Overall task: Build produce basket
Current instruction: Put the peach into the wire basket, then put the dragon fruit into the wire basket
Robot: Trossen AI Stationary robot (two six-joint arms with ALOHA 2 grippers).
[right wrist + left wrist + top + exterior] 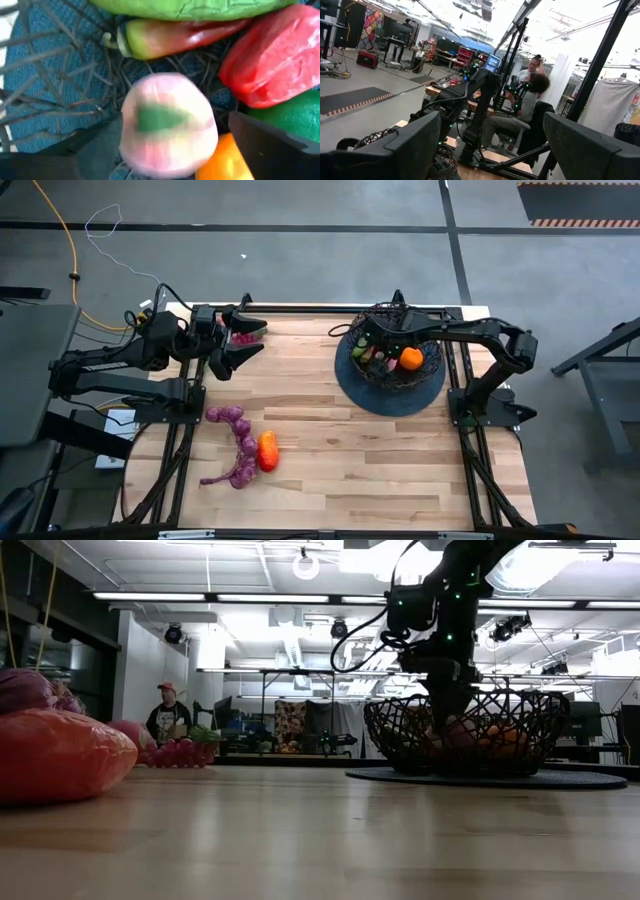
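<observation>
While the right gripper (372, 346) hangs inside the basket (432, 358) at the bench's (400, 470) far right, I read this as a drop-off: jaws spread wide, nothing clamped, a pale pink fruit with a green patch (167, 122) sitting between the fingers (280, 145) on the mesh.

Largest first:
- Bench: wooden top, the arms mounted at its left and right ends.
- Basket: black wire bowl on a dark round disc (390, 395), far right. From above I see an orange piece (411, 359) and some green and pink ones in it; the wrist camera adds a red pepper-like piece (270, 65), a red-green chili (170, 37) and a green leafy piece (190, 7).
- Left gripper (245, 338): waiting above the far left corner, jaws wide, empty. A small pink bunch (243, 337) lies on the bench far below its fingertips.
- Still out on the bench: purple grape bunches (238, 448) in a curved line near the left edge, an orange-red piece (268, 451) touching them.

How I'd run it:
- Lift the right arm straight up, jaws kept wide, so the fingers clear the pink fruit and the lattice rim.
- Don't sweep sideways; wire could snag a finger and drag the bowl.
- Pile is still low; place the grapes on the emptier side.
</observation>
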